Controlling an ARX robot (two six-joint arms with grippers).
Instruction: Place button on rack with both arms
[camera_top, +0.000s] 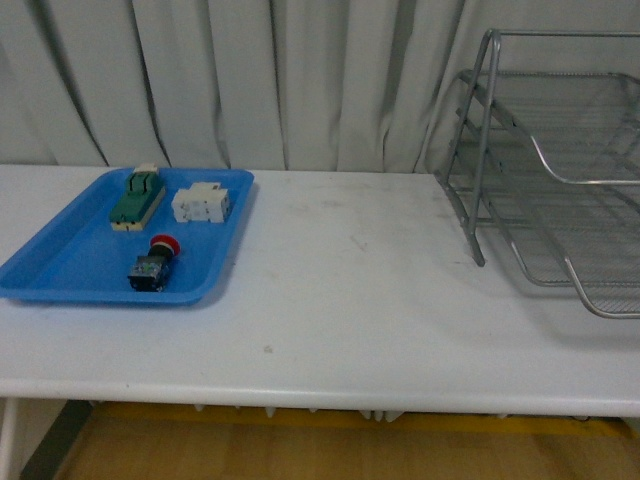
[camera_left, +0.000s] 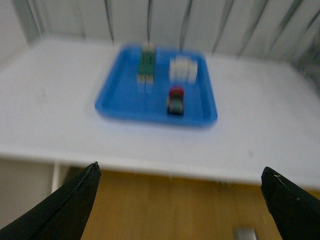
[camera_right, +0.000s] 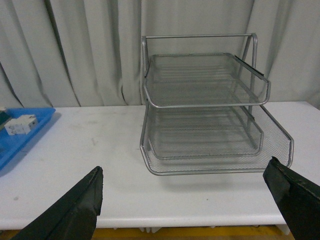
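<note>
The button (camera_top: 155, 263), a red round cap on a dark blocky body, lies on its side in the blue tray (camera_top: 60, 265) at the left of the white table. The left wrist view shows the button (camera_left: 175, 100) blurred, far ahead of my open left gripper (camera_left: 180, 172), which hangs off the table's front edge with nothing between its fingers. The silver wire-mesh rack (camera_top: 545, 170) stands at the table's right. My open right gripper (camera_right: 182, 172) faces the rack (camera_right: 205, 107) from the front edge, holding nothing. Neither arm appears in the front view.
In the blue tray (camera_left: 120, 100) also lie a green-and-cream switch block (camera_top: 136, 197) and a white breaker block (camera_top: 201, 203). Grey curtains hang behind the table. Bare white tabletop (camera_top: 350, 270) stretches between tray and rack. Wooden floor shows below the front edge.
</note>
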